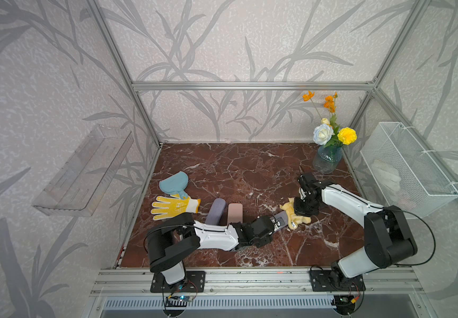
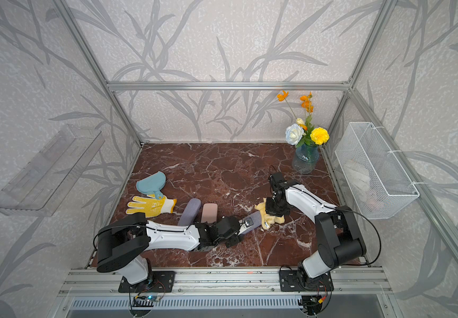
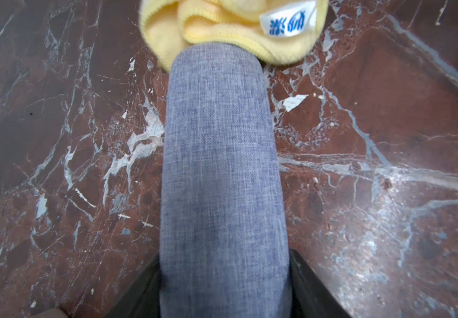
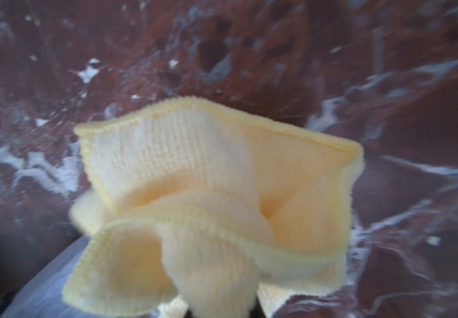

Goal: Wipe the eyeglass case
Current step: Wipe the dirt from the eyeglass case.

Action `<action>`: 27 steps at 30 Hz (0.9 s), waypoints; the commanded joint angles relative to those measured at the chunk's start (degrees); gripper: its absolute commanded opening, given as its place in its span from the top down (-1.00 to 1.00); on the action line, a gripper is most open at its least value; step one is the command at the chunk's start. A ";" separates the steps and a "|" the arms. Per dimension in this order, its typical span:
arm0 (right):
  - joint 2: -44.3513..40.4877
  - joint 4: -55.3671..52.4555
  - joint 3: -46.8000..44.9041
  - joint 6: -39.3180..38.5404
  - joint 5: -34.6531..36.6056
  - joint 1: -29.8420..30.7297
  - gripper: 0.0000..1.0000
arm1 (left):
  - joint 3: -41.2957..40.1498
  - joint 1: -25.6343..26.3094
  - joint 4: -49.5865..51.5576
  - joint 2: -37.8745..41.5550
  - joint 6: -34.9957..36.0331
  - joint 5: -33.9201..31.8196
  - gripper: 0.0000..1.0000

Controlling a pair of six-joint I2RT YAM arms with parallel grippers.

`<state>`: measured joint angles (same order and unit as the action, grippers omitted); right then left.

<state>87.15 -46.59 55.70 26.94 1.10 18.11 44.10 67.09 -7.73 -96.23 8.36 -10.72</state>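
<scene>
Toward the left edge of the tabletop [image 1: 222, 165] lie a blue oven mitt [image 1: 173, 181] and a yellow dotted glove [image 1: 171, 207], touching each other. Just beside them a lilac case [image 1: 215, 210] and a pink case [image 1: 235, 212] lie side by side, with neither arm on them.

Further right, near the front middle, the left tool [image 1: 275, 222] is clenched on one end of the eyeglass case [image 3: 222, 165], the blue-grey fabric one. In the left wrist view dark fingers [image 3: 305, 289] flank it and the case juts out over the marble. Whether its far end rests on the tabletop I cannot tell.

That far end is covered by the yellow cloth [image 1: 295, 217], bunched up with its white label showing. The right tool [image 1: 298, 210] comes down on the cloth from above and is clamped on a fold of it. Its wrist view is blurred and almost filled by the crumpled cloth.

The step in hand looks like the wipe itself, with one arm bracing and the other rubbing. So far only the tip of the case is under the cloth. The next move likely calls for drawing the cloth along the case toward the left tool, with light downward pressure while the left grip holds firm, and perhaps turning the case afterwards.

At the far right stand a flower vase [image 1: 327, 161] and a wire basket [image 1: 415, 176], both well apart from the work.
</scene>
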 commanded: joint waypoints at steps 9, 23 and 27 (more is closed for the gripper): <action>-7.50 4.27 -2.68 10.62 -20.78 9.59 1.00 | 0.67 1.13 -0.49 -0.40 -0.08 -3.90 0.71; 2.02 -1.26 5.15 -5.76 4.67 -1.45 1.00 | -0.31 4.84 -1.97 -2.22 2.22 -11.76 0.71; -1.09 -3.07 9.12 -5.32 0.15 6.46 1.00 | 0.64 8.96 -1.75 -5.07 6.23 -21.49 0.71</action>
<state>88.97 -45.98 62.00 23.40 -0.05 19.75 44.07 73.78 -9.50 -98.80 10.96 -24.01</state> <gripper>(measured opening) 0.109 0.603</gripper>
